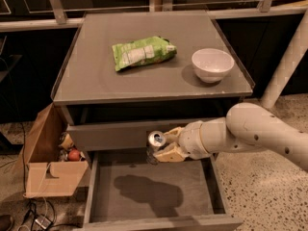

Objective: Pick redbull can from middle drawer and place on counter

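Note:
The redbull can (pixel 156 139) is a slim silver can with a shiny top, held tilted in the air above the back of the middle drawer (pixel 154 189). My gripper (pixel 166 144) is shut on the can, its tan fingers (pixel 169 153) wrapped around its side, in front of the closed grey drawer front above. The drawer is pulled out, its bare grey floor showing only the arm's shadow. The counter (pixel 91 76) lies above and behind the gripper, wide and grey.
A green snack bag (pixel 142 52) and a white bowl (pixel 212 64) sit on the counter. A cardboard box (pixel 48 165) with small items stands on the floor left of the cabinet. A white pole (pixel 286 61) stands at right.

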You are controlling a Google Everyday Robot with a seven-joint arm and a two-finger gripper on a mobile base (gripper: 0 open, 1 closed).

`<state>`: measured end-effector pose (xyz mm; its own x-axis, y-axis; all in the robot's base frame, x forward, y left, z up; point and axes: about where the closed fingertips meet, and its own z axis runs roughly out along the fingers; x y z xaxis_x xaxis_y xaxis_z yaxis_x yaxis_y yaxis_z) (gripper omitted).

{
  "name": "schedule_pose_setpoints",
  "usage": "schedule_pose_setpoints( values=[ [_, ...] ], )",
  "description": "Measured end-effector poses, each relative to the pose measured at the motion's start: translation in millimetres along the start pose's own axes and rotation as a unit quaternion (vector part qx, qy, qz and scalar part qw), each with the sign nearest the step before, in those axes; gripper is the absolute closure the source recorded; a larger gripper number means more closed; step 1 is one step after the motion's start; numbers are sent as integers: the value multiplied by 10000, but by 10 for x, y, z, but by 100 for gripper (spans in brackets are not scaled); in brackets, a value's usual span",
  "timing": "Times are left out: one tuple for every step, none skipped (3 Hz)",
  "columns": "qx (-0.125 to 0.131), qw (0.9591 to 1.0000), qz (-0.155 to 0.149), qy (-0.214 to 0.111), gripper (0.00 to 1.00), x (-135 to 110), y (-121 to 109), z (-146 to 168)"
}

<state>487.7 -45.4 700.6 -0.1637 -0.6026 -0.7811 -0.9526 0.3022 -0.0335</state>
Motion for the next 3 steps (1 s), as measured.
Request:
schedule_pose_setpoints(
  values=[
    [53, 9999, -98, -28, 100, -136, -65, -222],
    [71, 9995, -300, -59, 100, -398, -124, -488],
    [93, 9982, -584, -86, 100, -726, -194, -704]
  ],
)
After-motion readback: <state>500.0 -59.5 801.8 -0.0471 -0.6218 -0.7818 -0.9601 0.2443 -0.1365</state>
